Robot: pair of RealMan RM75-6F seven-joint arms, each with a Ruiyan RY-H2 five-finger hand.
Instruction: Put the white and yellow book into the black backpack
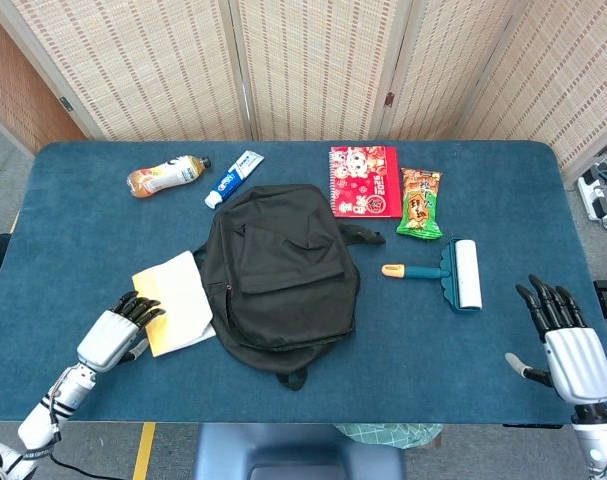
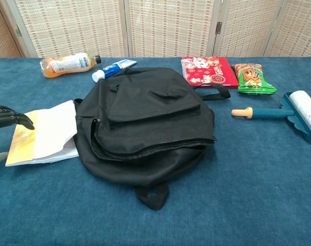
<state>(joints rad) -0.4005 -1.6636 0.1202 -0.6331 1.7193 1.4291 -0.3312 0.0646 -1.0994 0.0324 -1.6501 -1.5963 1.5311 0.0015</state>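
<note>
A desk [image 1: 73, 210] covered in dark blue felt is set before a folding screen [image 1: 313, 65] of woven rattan panels in pale frames. Grey floor [image 1: 3, 150] is seen at the left, where a yellow line [image 1: 143, 450] is marked. Even, soft light is cast throughout.

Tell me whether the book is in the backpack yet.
Not yet: the white and yellow book lies on the table against the black backpack, left hand touching it.

On the desk [image 1: 503, 190] lay one black backpack [image 1: 279, 275], one white and yellow book [image 1: 176, 301], one red notebook [image 1: 364, 180], one drink bottle [image 1: 166, 176], one toothpaste tube [image 1: 233, 178], one green snack packet [image 1: 420, 203] and one lint roller [image 1: 453, 272].
</note>
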